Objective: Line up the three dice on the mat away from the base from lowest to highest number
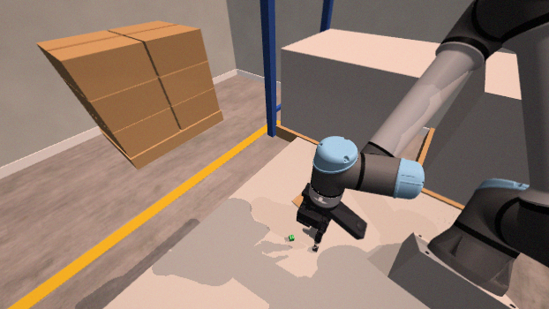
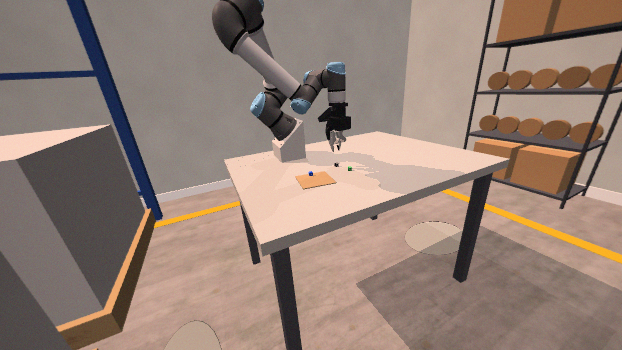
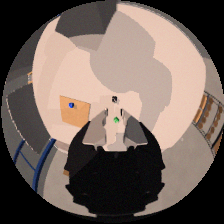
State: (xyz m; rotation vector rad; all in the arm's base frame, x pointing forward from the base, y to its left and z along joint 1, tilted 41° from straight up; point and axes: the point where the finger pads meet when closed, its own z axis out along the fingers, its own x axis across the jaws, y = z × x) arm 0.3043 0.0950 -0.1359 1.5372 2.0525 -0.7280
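Note:
A tan mat (image 2: pixel 315 179) lies on the table with a blue die (image 2: pixel 310 173) on its far edge; both show in the wrist view, the mat (image 3: pixel 75 111) and the blue die (image 3: pixel 72 105). A black die (image 1: pixel 314 248) and a green die (image 1: pixel 291 237) sit on the bare table beside the mat, a little apart. My gripper (image 2: pixel 336 146) hangs above these two, clear of the table. Its fingers are drawn close with a narrow gap and hold nothing. In the wrist view the green die (image 3: pixel 116 119) shows through that gap, and the black die (image 3: pixel 114 99) lies just beyond the fingertips.
The robot's base block (image 2: pixel 290 142) stands at the table's back edge. A grey crate (image 1: pixel 353 84) and blue posts (image 1: pixel 267 66) stand beyond the table. Shelving (image 2: pixel 545 100) stands at the right.

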